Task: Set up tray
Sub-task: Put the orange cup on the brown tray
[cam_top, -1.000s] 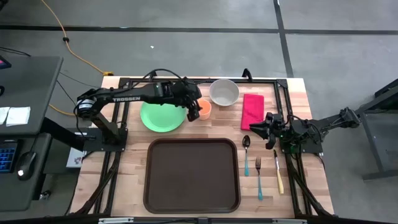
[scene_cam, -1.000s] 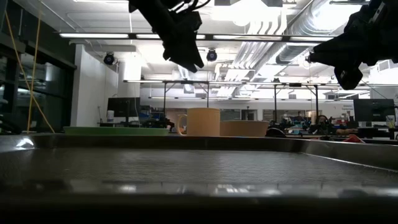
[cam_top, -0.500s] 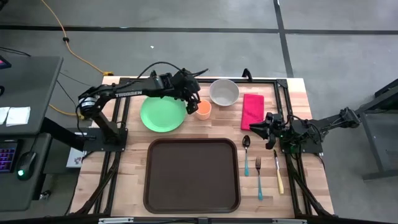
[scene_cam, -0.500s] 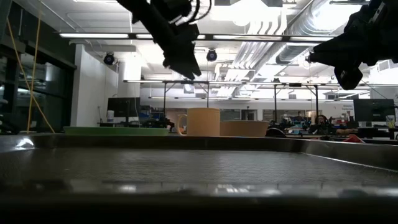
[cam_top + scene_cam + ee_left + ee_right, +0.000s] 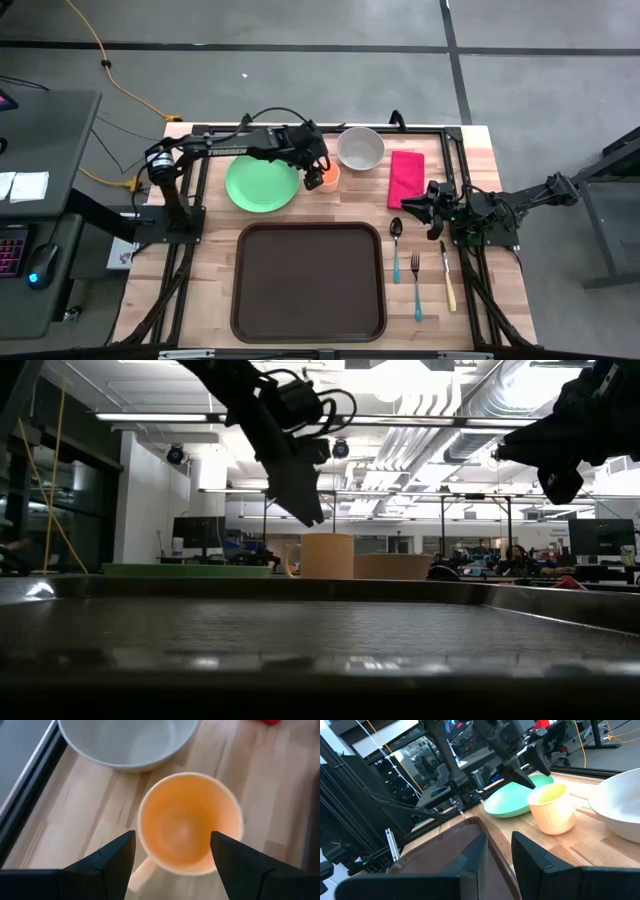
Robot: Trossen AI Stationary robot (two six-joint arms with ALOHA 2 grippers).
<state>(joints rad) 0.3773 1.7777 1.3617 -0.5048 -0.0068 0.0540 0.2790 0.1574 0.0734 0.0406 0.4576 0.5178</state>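
High view: The tray (image 5: 308, 282) lies at the near-centre of the table (image 5: 210, 262), with nothing on it. Behind it, from left to right, stand a green plate (image 5: 261, 184), an orange cup (image 5: 327, 176), a white bowl (image 5: 360, 147) and a red napkin (image 5: 405, 177). A spoon (image 5: 396, 245), a fork (image 5: 416, 285) and a knife (image 5: 447, 274) lie on the wood to the right of the tray. The left gripper (image 5: 315, 172) is positioned over the gap between plate and cup, at the cup's left edge. The right gripper (image 5: 413, 206) rests near the lower end of the napkin, above the spoon bowl.

Low view: The tray rim (image 5: 300, 588) fills the foreground. Beyond it, the plate (image 5: 185, 570), cup (image 5: 326, 556) and bowl (image 5: 392, 566) are visible. The left gripper (image 5: 303, 510) hangs above the cup, clear of its rim. The right gripper (image 5: 560, 482) is raised at the right.

Left wrist view: The left gripper (image 5: 172, 851) is wide open and holds nothing; its fingers (image 5: 112, 860) straddle the cup (image 5: 190, 823) from above. The bowl (image 5: 127, 742) lies just beyond the cup.

Right wrist view: The right gripper (image 5: 499, 851) is slightly parted and empty. The tray (image 5: 452, 847), plate (image 5: 512, 800), cup (image 5: 551, 809) and bowl (image 5: 620, 802) are in view, with the left gripper (image 5: 532, 777) above the cup.
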